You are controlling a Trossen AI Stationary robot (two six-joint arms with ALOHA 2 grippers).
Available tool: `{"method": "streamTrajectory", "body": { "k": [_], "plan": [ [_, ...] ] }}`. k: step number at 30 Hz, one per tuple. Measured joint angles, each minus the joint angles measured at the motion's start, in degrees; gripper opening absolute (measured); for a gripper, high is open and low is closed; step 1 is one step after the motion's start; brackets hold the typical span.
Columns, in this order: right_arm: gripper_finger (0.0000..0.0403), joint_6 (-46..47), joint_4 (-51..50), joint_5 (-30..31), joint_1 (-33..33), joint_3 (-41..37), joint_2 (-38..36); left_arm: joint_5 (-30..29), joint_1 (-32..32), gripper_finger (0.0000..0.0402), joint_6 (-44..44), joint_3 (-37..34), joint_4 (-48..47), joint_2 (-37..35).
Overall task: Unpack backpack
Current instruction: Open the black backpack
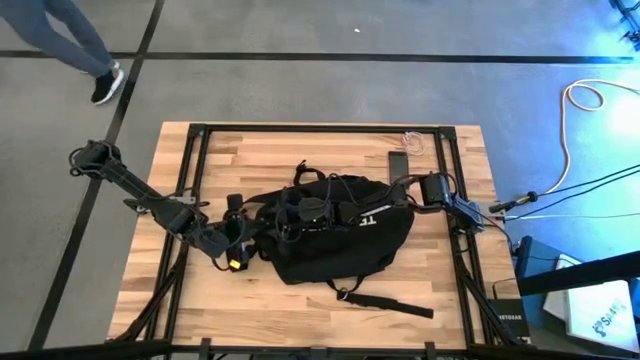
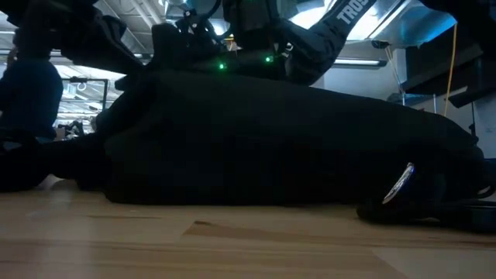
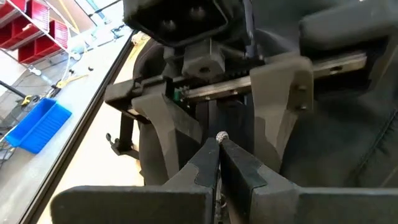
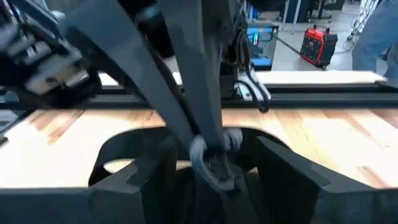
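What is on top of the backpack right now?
Both grippers sit over the backpack: left gripper shut on a small metal zipper pull, right gripper beside it. Its contents are hidden.

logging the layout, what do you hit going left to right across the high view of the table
left gripper at the backpack's left edge → large black soft fabric backpack mid-table → small flat black phone, lying farther back → right arm's dark wrist block by the table's right edge
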Motion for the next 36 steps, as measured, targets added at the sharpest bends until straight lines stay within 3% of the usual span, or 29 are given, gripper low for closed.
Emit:
{"method": "streamTrajectory", "body": {
  "k": [9,21,36],
  "plan": [
    [0.0188,-0.02,-0.68,-0.02,0.0,-0.09,0.0,-0.02,0.0,0.0,-0.1,0.0,-0.57,0.0],
    [0.0049,1.73,-0.4,-3.42,-0.11,-0.07,0.0,-0.55,0.0,0.0,-0.89,-0.02,-0.67,0.0],
    [0.0059,0.24,-6.13,-4.09,-0.09,-0.13,-3.04,-0.69,0.0,0.0,-2.28,-0.04,-2.09,0.0]
  ]
}}
